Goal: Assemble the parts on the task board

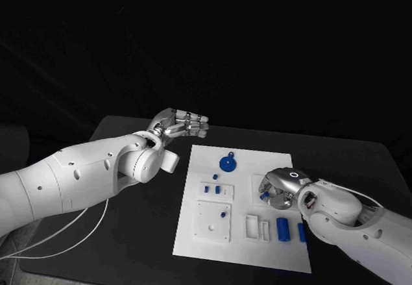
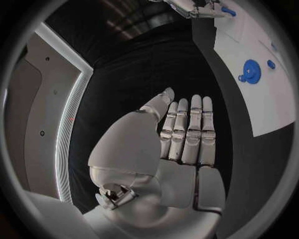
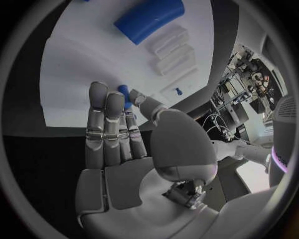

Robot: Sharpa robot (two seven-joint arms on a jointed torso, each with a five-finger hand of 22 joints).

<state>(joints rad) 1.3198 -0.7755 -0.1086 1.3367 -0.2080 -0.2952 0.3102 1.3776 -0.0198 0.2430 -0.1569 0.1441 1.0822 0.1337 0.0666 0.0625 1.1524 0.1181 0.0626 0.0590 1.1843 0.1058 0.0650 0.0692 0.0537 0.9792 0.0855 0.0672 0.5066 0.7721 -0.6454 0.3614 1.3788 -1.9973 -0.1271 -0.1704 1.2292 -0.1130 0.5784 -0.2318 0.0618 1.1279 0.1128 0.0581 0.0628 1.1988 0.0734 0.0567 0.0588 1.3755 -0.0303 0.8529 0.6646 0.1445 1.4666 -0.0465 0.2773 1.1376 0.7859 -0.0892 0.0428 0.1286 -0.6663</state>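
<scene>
Right hand (image 1: 276, 191) pinching small blue part (image 3: 124, 92) at fingertips, over task board (image 1: 264, 162); blue cylinders lying just palm-side (nearer arm). Left hand (image 1: 179, 124) released, off-board.

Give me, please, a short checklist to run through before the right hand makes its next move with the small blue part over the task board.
1. Right hand holds a small blue part at its fingertips: ok.
2. Right hand is over the task board: ok.
3. Left hand is off the board, holding nothing, fingers bent and together: ok.
4. Blue round part lies on the board apart from both hands: ok.
5. Blue cylinder lies on the board: ok.
6. Which slot the held part fits: cannot tell.
</scene>
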